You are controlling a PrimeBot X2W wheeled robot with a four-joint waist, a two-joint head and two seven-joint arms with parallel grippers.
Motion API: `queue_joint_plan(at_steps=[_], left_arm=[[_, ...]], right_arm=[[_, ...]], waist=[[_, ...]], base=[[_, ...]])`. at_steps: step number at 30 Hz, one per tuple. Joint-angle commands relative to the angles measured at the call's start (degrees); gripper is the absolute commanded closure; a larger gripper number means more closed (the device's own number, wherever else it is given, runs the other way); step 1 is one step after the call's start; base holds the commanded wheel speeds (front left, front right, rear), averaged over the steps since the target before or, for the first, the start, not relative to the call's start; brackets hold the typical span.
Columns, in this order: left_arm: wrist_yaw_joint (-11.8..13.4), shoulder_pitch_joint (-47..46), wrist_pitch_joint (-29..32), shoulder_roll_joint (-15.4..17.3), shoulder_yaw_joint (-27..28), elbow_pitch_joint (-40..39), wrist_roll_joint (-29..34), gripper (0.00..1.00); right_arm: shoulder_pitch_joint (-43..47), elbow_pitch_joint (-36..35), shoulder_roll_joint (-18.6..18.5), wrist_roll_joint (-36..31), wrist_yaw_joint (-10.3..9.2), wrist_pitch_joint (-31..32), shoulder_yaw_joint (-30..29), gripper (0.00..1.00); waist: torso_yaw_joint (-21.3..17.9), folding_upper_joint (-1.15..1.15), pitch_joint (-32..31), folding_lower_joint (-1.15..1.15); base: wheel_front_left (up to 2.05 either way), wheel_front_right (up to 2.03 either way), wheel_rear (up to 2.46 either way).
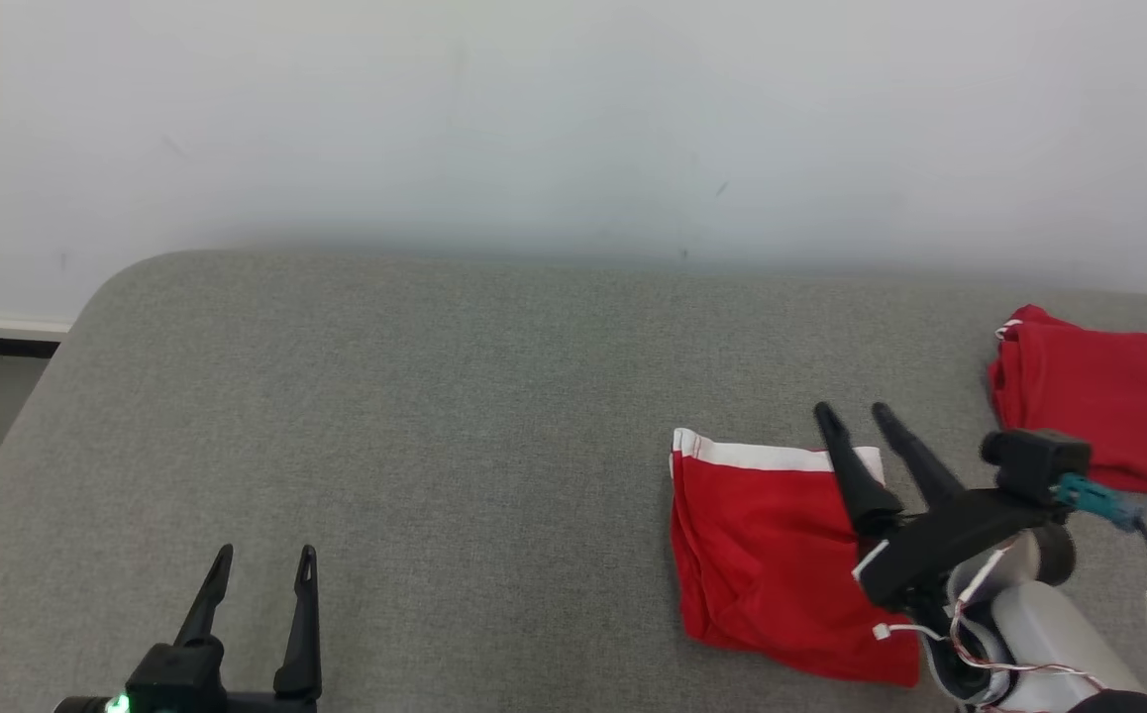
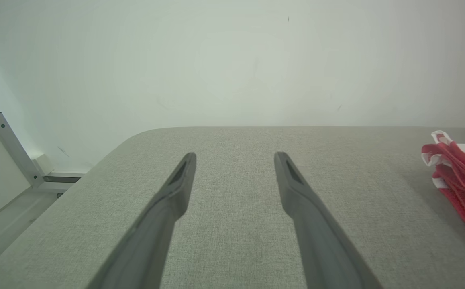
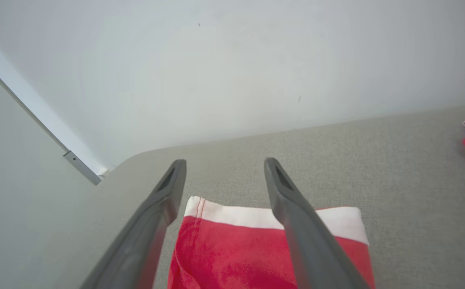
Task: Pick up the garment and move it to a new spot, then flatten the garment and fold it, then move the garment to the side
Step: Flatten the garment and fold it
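Currently right gripper (image 1: 851, 410) spread over folded red garment (image 1: 752, 540) (white band at far edge); left gripper (image 1: 267, 551) spread too.

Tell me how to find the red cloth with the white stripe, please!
Look at the big grey table and go to its right half. A folded red garment lies flat there, just under the right gripper. It has a broad white band along its far edge, while the other red garment, farther right, looks almost all red.
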Motion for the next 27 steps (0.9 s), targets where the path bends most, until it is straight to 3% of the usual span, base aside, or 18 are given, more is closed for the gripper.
queue_joint_plan(at_steps=[1, 7, 13, 14, 15, 16, 17, 22, 27], left_arm=[[0.28, 1.03, -0.18, 0.45, 0.47, -0.50, -0.62, 0.00], [0.64, 1.93, -0.18, 0.86, 1.09, -1.43, -0.69, 0.00], [0.30, 1.73, -0.18, 0.88, 0.67, -1.67, -0.58, 0.00], [0.22, 1.62, -0.18, 0.91, 0.62, -1.63, -0.56, 0.00], [0.25, 1.53, -0.18, 0.95, 0.57, -1.61, -0.54, 0.00], [0.25, 1.53, -0.18, 0.95, 0.57, -1.61, -0.54, 0.00], [0.25, 1.44, -0.18, 0.96, 0.54, -1.59, -0.53, 0.00], [0.11, 0.40, -0.17, 0.91, -0.03, -1.31, -0.29, 0.00], [-0.41, -0.96, -0.12, 0.57, -1.09, -0.98, -0.13, 0.00]], right_arm=[[1.58, -2.23, -1.45, -0.97, -0.11, -1.66, -2.06, 0.00], [6.17, -7.44, -2.81, -3.33, -0.11, -3.39, -10.11, 0.00], [11.59, -9.12, -1.16, -5.89, -0.11, -3.29, -13.98, 0.00], [12.28, -9.13, -0.70, -6.16, -0.11, -3.40, -14.29, 0.11], [12.89, -9.02, -0.25, -6.56, -0.11, -3.75, -14.45, 0.83], [12.89, -9.02, -0.25, -6.56, -0.11, -3.75, -14.45, 0.83], [13.51, -8.58, 0.17, -6.96, -0.11, -3.91, -14.34, 1.00], [13.98, -4.72, 0.80, -12.88, -0.11, -7.56, -10.94, 1.00], [9.77, 6.01, 5.62, -12.65, -0.11, -11.30, -9.04, 1.00]], waist=[[-1.29, 0.00, -0.52, 0.00], [-3.11, 0.00, -0.21, 0.00], [-3.21, 0.00, 0.35, 0.00], [-3.10, 0.00, 0.39, 0.00], [-3.01, 0.00, 0.41, 0.00], [-3.01, 0.00, 0.41, 0.00], [-2.93, 0.00, 0.43, 0.00], [-1.69, 0.00, 1.03, 0.00], [0.96, 0.00, 2.80, 0.00]], base=[[0.00, 0.00, 0.00], [0.00, 0.00, 0.00], [0.00, 0.00, 0.00], [0.00, 0.00, 0.00], [0.00, 0.00, 0.00], [0.00, 0.00, 0.00], [0.00, 0.00, 0.00], [0.00, 0.00, 0.00], [0.00, 0.00, 0.00]])
